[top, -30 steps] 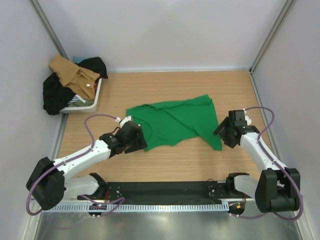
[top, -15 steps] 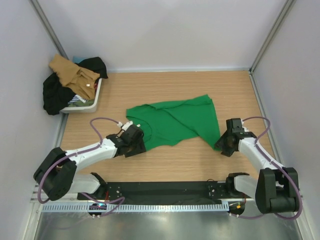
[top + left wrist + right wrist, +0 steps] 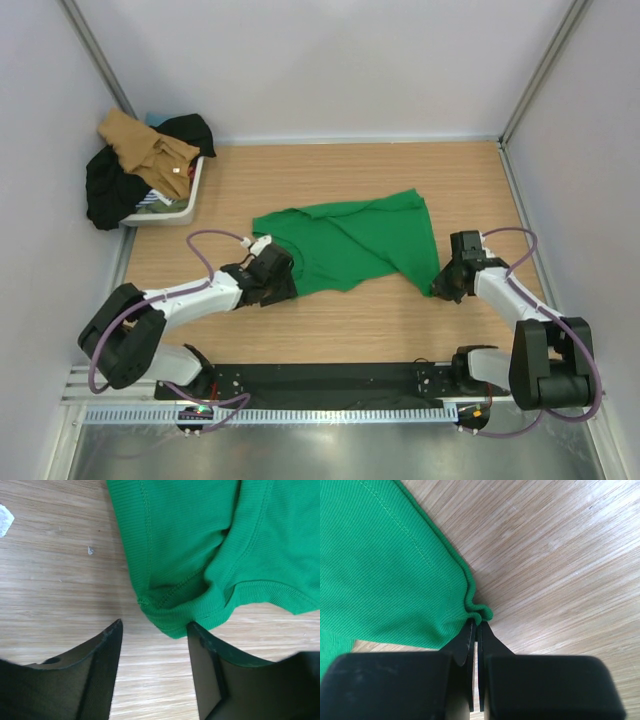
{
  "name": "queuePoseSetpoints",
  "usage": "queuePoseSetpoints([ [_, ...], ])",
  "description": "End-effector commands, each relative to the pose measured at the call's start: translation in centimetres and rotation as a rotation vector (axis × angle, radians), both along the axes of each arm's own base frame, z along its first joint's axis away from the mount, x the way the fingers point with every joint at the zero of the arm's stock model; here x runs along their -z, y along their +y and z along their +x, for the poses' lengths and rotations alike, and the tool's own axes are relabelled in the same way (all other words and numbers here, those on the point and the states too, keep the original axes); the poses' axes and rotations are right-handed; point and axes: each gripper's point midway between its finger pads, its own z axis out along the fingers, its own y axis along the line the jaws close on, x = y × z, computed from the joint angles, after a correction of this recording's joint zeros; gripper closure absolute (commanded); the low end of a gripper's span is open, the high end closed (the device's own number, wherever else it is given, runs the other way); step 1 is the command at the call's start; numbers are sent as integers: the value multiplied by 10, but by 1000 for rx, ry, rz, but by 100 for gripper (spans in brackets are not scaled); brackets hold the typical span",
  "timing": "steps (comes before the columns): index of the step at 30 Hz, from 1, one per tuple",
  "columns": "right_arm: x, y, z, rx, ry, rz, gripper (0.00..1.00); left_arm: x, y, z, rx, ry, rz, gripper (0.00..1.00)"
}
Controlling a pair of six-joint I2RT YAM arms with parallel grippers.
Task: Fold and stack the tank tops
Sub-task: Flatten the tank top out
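Green tank top [image 3: 350, 240] lies crumpled at centre of frame on wooden table [image 3: 420, 170]. Left gripper [image 3: 154, 630] sits at its lower-left corner, jaws wide apart, with the hem corner lying in the gap and the cloth edge touching the right-hand jaw. Right gripper [image 3: 476, 627] is at the lower-right corner, jaws pressed together, pinching the bunched tip of cloth. Tan tank top [image 3: 140, 140] is at upper left of frame, heaped on black clothes [image 3: 108, 190] in white tray [image 3: 192, 196] — well apart from the green one.

Bare table [image 3: 400, 170] beyond the green tank top [image 3: 350, 245] gives me room to pass; clothes bin [image 3: 170, 214] blocks far left, walls [image 3: 580, 150] hem both sides.
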Motion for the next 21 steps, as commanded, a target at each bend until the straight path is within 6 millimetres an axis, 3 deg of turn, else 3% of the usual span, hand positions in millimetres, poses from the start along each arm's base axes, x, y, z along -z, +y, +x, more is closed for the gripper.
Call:
queuePoseSetpoints([
  [1,-10,-4,11,2,-57,-29,99,-4,-12,13,-14,-30,-20,48],
  [4,-14,-6,12,2,-67,-42,99,4,-13,17,-14,-35,-9,71],
  [5,-15,-8,13,5,-67,-54,99,6,-15,18,-11,-40,-21,89],
  [6,-17,-9,14,4,-71,-58,99,8,-16,18,-7,-40,-20,99],
  [9,-20,-13,17,6,-73,-84,99,9,-7,18,-13,-36,27,100],
  [13,-27,-24,25,30,-57,-141,99,-1,26,22,-74,-48,58,100],
  [18,-52,-34,46,79,-108,-184,99,-34,75,31,-201,-100,-20,100],
  [21,-60,-38,57,100,-121,-200,99,-55,93,32,-240,-147,-30,100],
])
